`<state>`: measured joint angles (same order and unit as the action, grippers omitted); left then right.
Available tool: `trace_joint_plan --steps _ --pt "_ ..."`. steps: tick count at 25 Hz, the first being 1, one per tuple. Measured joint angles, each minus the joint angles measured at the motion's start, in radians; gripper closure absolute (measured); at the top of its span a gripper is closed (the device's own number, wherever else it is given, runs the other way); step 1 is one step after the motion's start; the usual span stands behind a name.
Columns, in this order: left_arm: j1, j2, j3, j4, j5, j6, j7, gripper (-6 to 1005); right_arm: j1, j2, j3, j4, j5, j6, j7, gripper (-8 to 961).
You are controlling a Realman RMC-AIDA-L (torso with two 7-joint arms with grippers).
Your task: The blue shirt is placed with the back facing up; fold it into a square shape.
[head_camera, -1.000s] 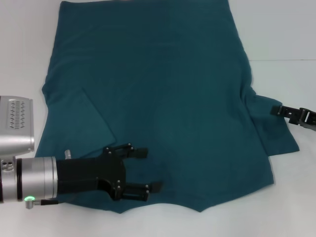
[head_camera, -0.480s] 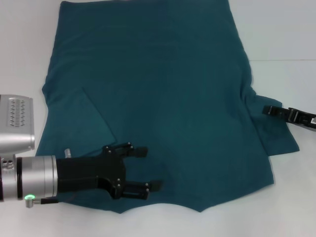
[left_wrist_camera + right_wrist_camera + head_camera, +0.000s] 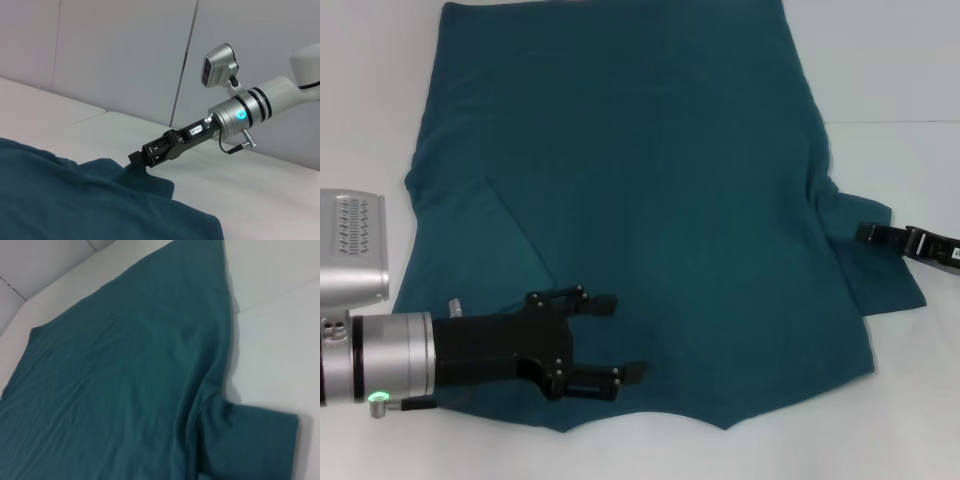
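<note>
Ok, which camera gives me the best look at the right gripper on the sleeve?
The left wrist view: the right gripper shows from the side, its tip meeting the raised sleeve edge of the blue shirt. The head view catches only its dark tip over the sleeve at the frame edge. The right wrist view shows just shirt, no fingers.

Lab-like room, white table, panelled wall

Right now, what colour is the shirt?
Plain dark teal-blue shirt, best seen in the head view.
</note>
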<state>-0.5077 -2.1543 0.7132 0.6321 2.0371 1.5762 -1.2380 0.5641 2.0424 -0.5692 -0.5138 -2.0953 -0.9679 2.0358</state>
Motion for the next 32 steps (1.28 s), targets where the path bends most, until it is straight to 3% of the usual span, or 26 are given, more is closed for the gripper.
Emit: trace_joint_plan --steps 5,16,22,32 --pt "0.0 0.0 -0.001 0.001 0.0 0.0 -0.001 50 -0.009 -0.004 0.0 0.0 0.0 -0.022 0.003 418" --pt "-0.001 0.001 -0.001 0.006 0.0 0.0 -0.012 49 -0.018 -0.002 0.019 -0.002 0.001 -0.02 -0.008 670" --pt "-0.001 0.001 -0.001 0.006 0.0 0.001 -0.012 49 -0.02 0.001 0.043 0.007 0.047 -0.022 -0.054 902" --pt "0.001 0.001 -0.001 0.006 -0.002 0.0 -0.012 50 -0.025 -0.008 0.056 0.004 0.115 0.001 -0.1 955"
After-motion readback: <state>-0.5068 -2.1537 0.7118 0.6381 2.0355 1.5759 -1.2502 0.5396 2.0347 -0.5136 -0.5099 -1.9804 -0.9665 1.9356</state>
